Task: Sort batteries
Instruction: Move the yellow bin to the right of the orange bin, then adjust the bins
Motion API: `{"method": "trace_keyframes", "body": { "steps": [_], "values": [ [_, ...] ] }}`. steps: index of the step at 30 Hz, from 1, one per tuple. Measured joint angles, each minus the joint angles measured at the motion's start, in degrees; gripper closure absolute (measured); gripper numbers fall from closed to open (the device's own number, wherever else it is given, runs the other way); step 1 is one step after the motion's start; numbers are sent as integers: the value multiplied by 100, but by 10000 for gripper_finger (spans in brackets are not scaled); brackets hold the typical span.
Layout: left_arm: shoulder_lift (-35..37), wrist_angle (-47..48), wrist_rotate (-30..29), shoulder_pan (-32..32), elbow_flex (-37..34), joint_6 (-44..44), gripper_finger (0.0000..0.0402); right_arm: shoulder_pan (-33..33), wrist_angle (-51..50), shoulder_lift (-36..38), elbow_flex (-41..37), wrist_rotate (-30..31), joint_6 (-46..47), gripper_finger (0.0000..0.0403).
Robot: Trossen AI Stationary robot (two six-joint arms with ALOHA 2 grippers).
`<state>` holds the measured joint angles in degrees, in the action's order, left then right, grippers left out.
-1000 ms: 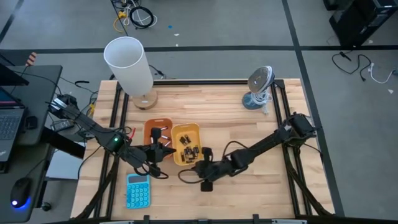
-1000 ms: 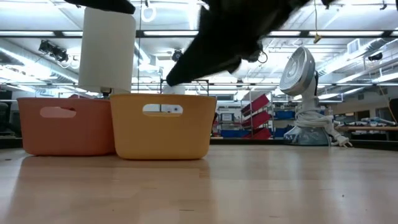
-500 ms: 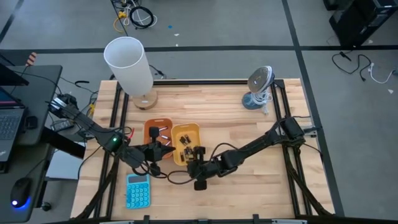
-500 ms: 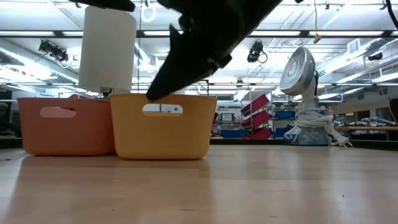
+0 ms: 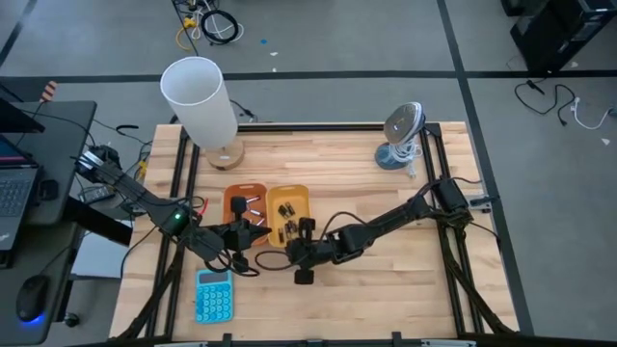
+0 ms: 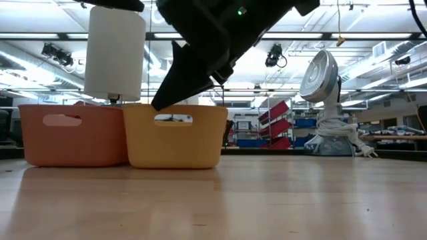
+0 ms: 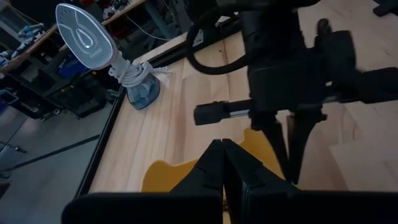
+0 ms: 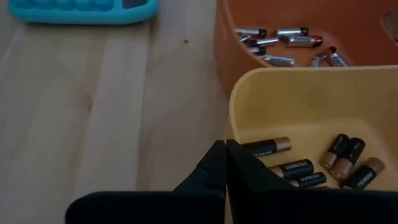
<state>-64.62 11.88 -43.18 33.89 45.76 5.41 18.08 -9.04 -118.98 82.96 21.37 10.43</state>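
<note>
An orange tray (image 5: pixel 243 206) and a yellow tray (image 5: pixel 287 212) stand side by side on the table. Several silvery batteries (image 8: pixel 280 42) lie in the orange tray. Several dark, copper-ended batteries (image 8: pixel 297 168) lie in the yellow one. My right gripper (image 8: pixel 224 157) is shut, and its tips are at the yellow tray's near rim (image 6: pixel 160 107). My left gripper (image 7: pixel 222 155) is shut with nothing in it. It hangs by the trays' near ends (image 5: pixel 256 231), and I cannot tell whether it touches them. My right gripper pushes with its shut fingertips (image 8: pixel 219 155) against the yellow tray's near wall at the rim (image 8: pixel 235 127), close to the corner next to the orange tray. The fingers slant down from the table's near right. The tray stands flat on the table.
A turquoise calculator (image 5: pixel 213 294) lies near the front edge, left of the grippers. A white lamp (image 5: pixel 201 101) stands at the far left and a clothes iron (image 5: pixel 400 135) at the far right. Bare wood (image 5: pixel 386 289) spreads right of the trays.
My right gripper has gone toward the table's left edge and the yellow tray, staying shut. The yellow tray has slid a little toward the far edge and stays upright on the table.
</note>
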Motion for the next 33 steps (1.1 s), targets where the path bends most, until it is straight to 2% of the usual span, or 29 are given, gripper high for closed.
{"method": "trace_keyframes", "body": {
  "steps": [16,22,33],
  "values": [
    [0,18,2,0,0,9,401,-163,-23,41,0,-222,-252,403],
    [2,61,5,94,0,6,401,120,-190,487,0,-501,-292,403],
    [2,60,13,523,0,-29,401,326,-529,1409,0,-457,-789,403]
  ]
}}
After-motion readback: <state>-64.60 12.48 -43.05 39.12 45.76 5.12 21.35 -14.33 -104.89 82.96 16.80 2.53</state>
